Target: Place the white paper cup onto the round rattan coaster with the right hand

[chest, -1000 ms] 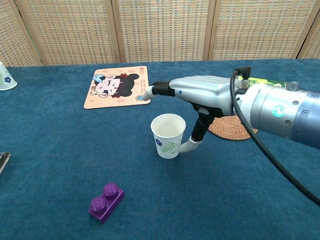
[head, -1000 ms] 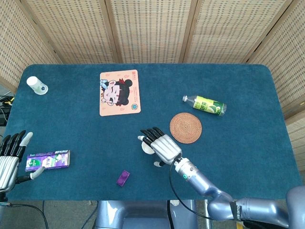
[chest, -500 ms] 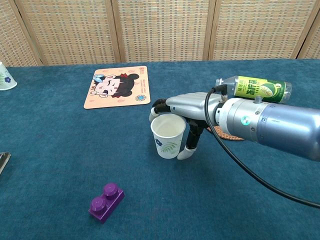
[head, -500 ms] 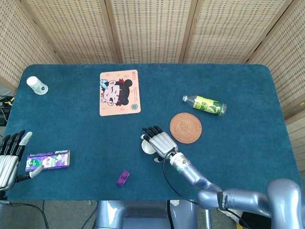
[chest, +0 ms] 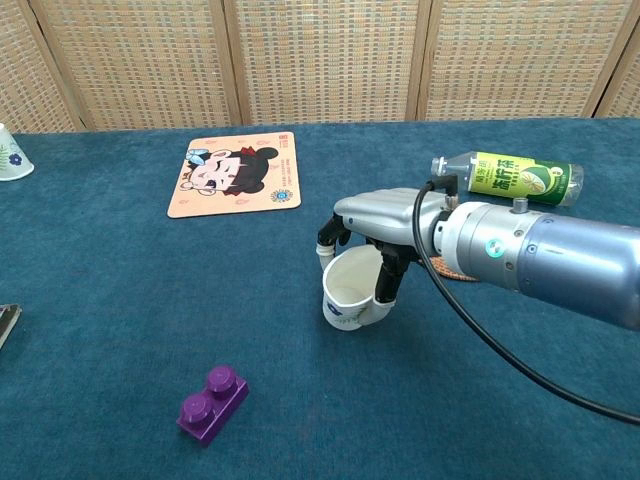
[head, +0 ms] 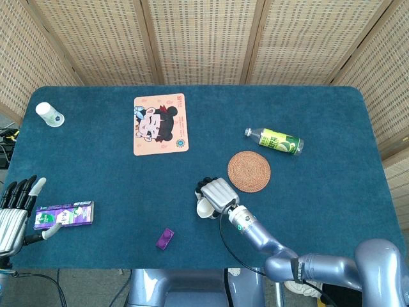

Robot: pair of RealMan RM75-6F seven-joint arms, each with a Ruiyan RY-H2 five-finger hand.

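Note:
The white paper cup (chest: 347, 296) with a leaf print leans over toward me on the blue cloth, a little left of the table's front middle. My right hand (chest: 382, 222) grips it, fingers curled over the far rim and thumb down its right side. From the head view the right hand (head: 216, 192) covers part of the cup (head: 204, 208). The round rattan coaster (head: 248, 171) lies flat just beyond and to the right of the hand, with nothing on it. My left hand (head: 15, 206) rests with its fingers apart at the table's left front edge.
A green-labelled bottle (head: 275, 141) lies on its side behind the coaster. A cartoon mat (head: 161, 124) lies further back, a second white cup (head: 49, 114) at the far left. A purple brick (chest: 212, 402) sits near the front edge, and a purple box (head: 64, 214) beside my left hand.
My right hand has lowered and curled its fingers around the cup. The cup has tipped over toward me and shifted slightly right. The left hand has stayed put.

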